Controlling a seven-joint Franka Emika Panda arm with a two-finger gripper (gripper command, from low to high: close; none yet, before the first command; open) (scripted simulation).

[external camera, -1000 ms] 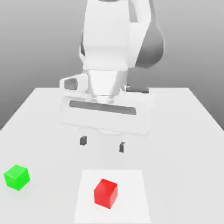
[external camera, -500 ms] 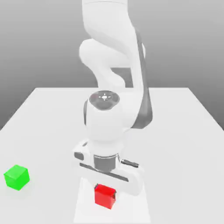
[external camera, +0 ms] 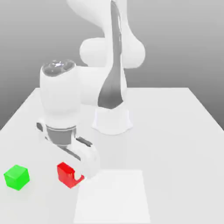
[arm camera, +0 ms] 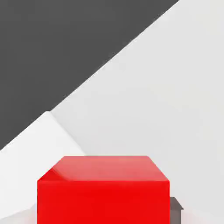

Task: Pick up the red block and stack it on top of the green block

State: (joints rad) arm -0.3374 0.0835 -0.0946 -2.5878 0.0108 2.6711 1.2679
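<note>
- A paler square patch (external camera: 113,197) is seen on the table (external camera: 175,131) at the bottom centre of the exterior view, nearest the camera.
- The green block (external camera: 16,177) is found at the lower left of that view, resting on the table, well clear of the patch.
- The red block (external camera: 66,174) is seen just to the right of the green block, the two being apart with a strip of bare table between them. It lies left of the patch's upper left corner.
- The hand (external camera: 76,175) is closed on the red block: its white body comes down from the upper left, and part of the block's right side is covered by it. Whether the block is lifted off the table or touching it cannot be told.
- In the hand view the red block (arm camera: 103,192) fills the lower middle of the frame, with its top face and one side face visible; a dark grey fingertip (arm camera: 176,210) is pressed against its right edge at the bottom right.
- Behind the hand, the white arm (external camera: 59,96) rises at the left centre of the exterior view.
- Farther back, the arm's base (external camera: 111,120) stands on the table at the frame's centre, and the upper links curve up to the top edge.
- A grey backdrop is seen beyond the table's far edge.
</note>
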